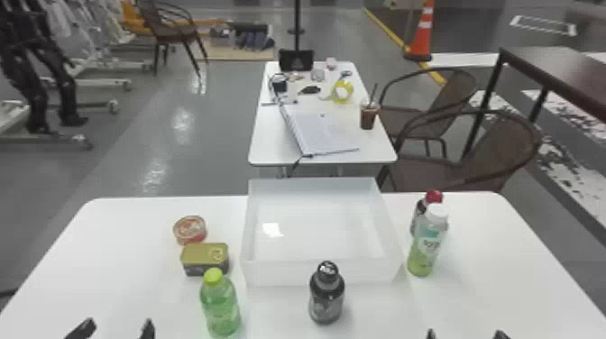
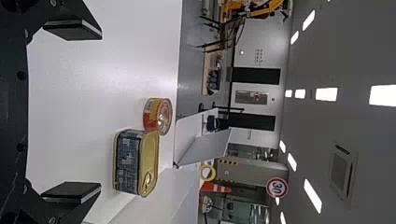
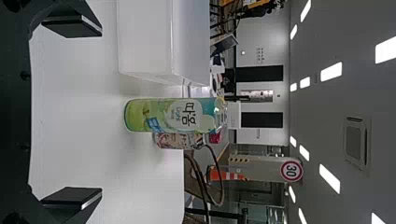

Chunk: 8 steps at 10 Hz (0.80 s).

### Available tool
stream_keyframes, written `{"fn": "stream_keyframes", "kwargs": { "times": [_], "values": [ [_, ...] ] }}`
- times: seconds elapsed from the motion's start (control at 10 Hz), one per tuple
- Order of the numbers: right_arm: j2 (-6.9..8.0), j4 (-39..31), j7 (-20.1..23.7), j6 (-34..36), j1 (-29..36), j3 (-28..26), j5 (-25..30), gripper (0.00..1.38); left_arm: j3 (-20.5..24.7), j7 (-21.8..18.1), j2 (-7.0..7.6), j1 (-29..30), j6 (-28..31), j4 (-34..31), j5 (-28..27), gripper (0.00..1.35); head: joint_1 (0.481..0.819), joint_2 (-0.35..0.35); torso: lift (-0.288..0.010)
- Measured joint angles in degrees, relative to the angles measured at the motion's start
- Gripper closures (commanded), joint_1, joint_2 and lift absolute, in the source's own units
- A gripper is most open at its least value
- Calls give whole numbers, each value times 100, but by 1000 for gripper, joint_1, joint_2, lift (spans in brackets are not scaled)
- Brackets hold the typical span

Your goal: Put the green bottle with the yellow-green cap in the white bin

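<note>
Evidently, the green bottle with the yellow-green cap [image 1: 221, 306] is still to be placed in the white bin [image 1: 279, 274]; it is found upright on the table, outside the bin's near left corner, on the robot's side. The left gripper [image 1: 119, 328] is seen on the robot's side of the bin and off to its left, its fingers spread wide with nothing held between them. The right gripper [image 1: 465, 334] is likewise wide open and unladen, on the robot's side of the bin and off to its right.

By its look, the bottle can be taken as thin, smooth plastic: light if drained, fairly heavy if full, and how full it is cannot be told. Its wall would probably give under a hard squeeze and might slip if wet, though breakage is hardly to be feared. It is best gripped by the left gripper around the middle of the body, below the sloping shoulder, with the cap left alone. A firm but moderate squeeze is called for, then a lift well above the bin's rim. Care is needed with the rectangular tin [image 1: 204, 259], close outside the bin's left wall, which could be knocked during the approach.
</note>
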Motion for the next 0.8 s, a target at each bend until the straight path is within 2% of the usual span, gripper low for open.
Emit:
{"fn": "stream_keyframes", "kwargs": {
  "times": [0.8],
  "values": [
    [1, 49, 1, 0, -14, 10, -97, 94, -274, -18, 0, -32, -13, 75, 178, 150, 549, 0, -100]
  ]
}}
